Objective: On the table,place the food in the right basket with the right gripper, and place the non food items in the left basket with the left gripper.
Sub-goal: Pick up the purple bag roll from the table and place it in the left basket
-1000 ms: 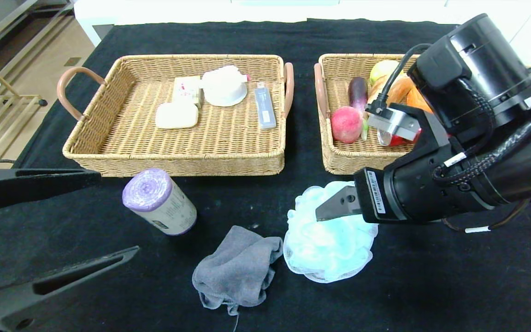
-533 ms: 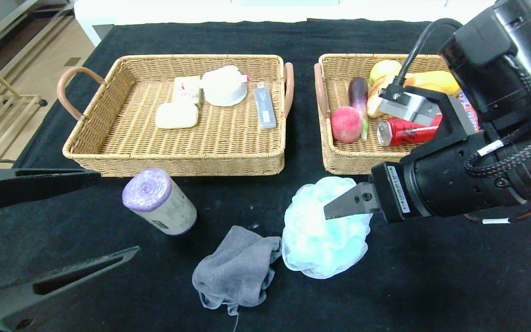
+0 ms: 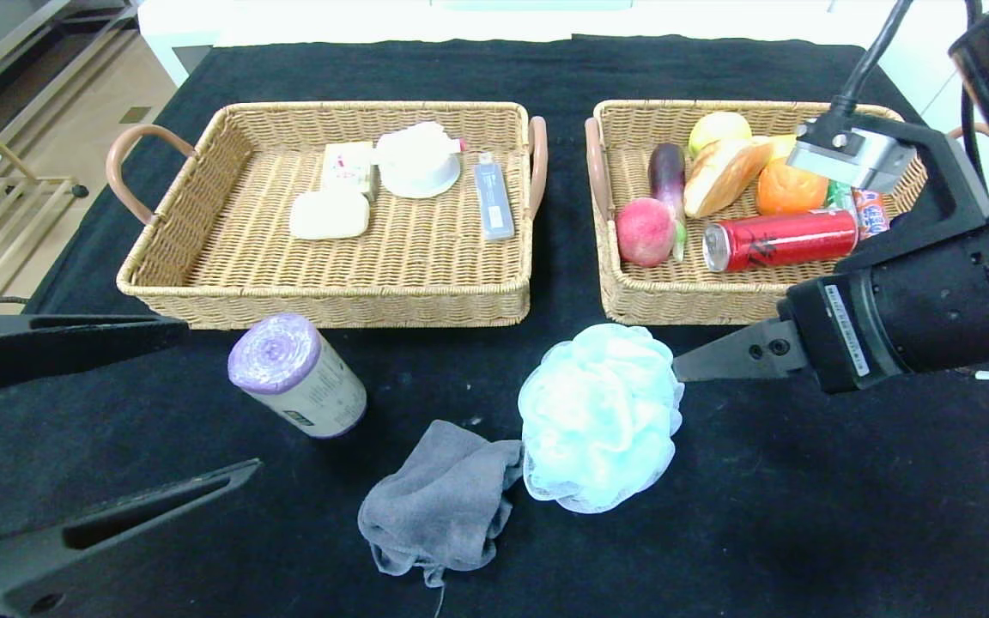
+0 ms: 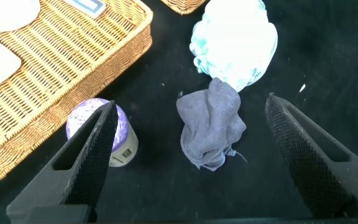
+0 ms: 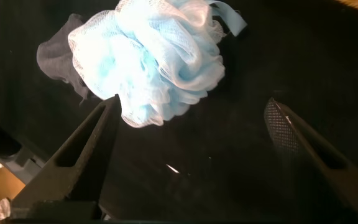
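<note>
- Two wicker baskets on the black table (image 3: 803,515): left basket (image 3: 331,292) with non-food, right basket (image 3: 658,296) with food.
- Right gripper (image 5: 191,155): jaws spread, empty, just beside the blue bath pouf (image 3: 599,414).
- Left gripper (image 4: 188,162): jaws spread, empty, above the grey cloth (image 3: 439,498).
- Purple roll (image 3: 295,374): standing near the left basket's front.

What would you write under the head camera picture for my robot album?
Open right gripper beside the blue bath pouf; gray cloth and purple roll wait before two baskets.
</note>
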### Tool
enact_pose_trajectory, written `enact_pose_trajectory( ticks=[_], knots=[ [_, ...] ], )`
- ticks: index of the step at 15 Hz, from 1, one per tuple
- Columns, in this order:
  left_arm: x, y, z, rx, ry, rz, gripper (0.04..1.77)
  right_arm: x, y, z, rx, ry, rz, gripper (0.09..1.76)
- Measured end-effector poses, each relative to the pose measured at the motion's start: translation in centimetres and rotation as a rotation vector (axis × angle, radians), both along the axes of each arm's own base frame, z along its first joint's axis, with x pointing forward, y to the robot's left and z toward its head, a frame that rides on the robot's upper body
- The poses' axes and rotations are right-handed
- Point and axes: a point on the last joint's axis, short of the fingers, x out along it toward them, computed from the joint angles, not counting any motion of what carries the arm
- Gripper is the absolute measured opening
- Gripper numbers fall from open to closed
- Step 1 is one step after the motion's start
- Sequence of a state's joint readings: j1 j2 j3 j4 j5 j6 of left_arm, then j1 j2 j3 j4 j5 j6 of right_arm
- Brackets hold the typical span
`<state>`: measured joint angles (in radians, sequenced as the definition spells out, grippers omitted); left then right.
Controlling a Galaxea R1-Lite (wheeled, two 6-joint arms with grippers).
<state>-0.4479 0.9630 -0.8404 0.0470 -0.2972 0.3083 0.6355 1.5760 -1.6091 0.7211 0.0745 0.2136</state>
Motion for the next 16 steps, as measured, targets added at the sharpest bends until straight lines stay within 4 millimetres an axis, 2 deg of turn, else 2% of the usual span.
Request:
enact_pose_trajectory(
  ticks=[7, 12, 16],
  knots=[
    [0.1, -0.1, -0.1, 0.003, 0.006, -0.001, 1.72, -1.7, -4.8, 0.8, 0.048, -0.126, 0.135, 1.7],
    [0.9, -0.4, -0.6, 0.016, 0.039, -0.008, 1.72, -2.9, -8.0, -0.3, 0.061, -0.223, 0.16, 1.7],
    [1.2, -0.6, -0.7, 0.02, 0.049, -0.009, 1.72, -4.2, -10.2, -1.4, 0.072, -0.306, 0.258, 1.7]
  ],
)
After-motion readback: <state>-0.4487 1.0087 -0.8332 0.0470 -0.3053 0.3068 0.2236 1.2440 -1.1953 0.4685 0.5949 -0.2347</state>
